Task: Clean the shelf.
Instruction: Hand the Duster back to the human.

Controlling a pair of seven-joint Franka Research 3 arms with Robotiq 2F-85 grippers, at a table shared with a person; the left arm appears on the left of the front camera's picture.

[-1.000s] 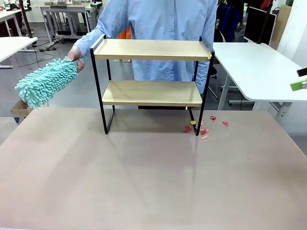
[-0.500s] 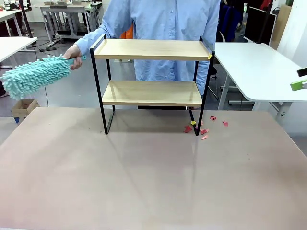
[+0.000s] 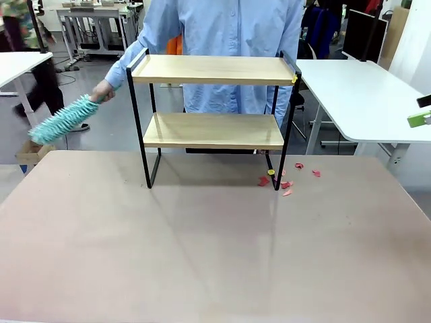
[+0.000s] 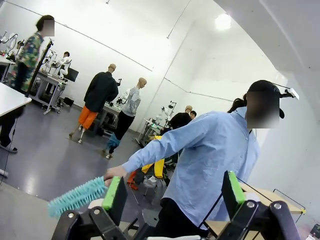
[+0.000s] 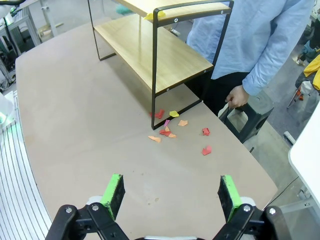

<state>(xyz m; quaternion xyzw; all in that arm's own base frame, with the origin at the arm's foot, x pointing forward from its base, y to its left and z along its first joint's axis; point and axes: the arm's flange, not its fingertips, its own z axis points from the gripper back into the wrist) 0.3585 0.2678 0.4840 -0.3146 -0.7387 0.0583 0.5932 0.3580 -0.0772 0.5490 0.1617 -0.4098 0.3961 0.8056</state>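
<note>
**Shelf swept nearly bare, scraps on the table, my grippers idle**

The table (image 3: 202, 256) carries everything, and the shelf (image 3: 213, 121) stands at its far side, right in front of the person (image 3: 225, 40). Both wood boards look bare but for a yellow scrap at the top one's right front corner, so I judge the dusting is largely done. The shelf sits close to the person, I judge so that they can reach both tiers from behind.

To the shelf's left, off the table's edge, the person's hand (image 3: 102, 91) holds a teal duster (image 3: 62, 120) out to the side with its head drooping downward, clear of the frame. A second ago that duster was raised higher and looked fuller, spread broad toward the camera; now it hangs lower and shows thin. The shelf itself has not shifted.

By the shelf's right front leg lie small red and yellow scraps (image 5: 172, 129), scattered on the table, probably brushed off the boards.

My left gripper (image 4: 175, 192) is lifted well above the shelf, jaws spread wide with nothing between them. My right gripper (image 5: 170, 192) hovers over the table near the scraps, equally wide and empty.
</note>
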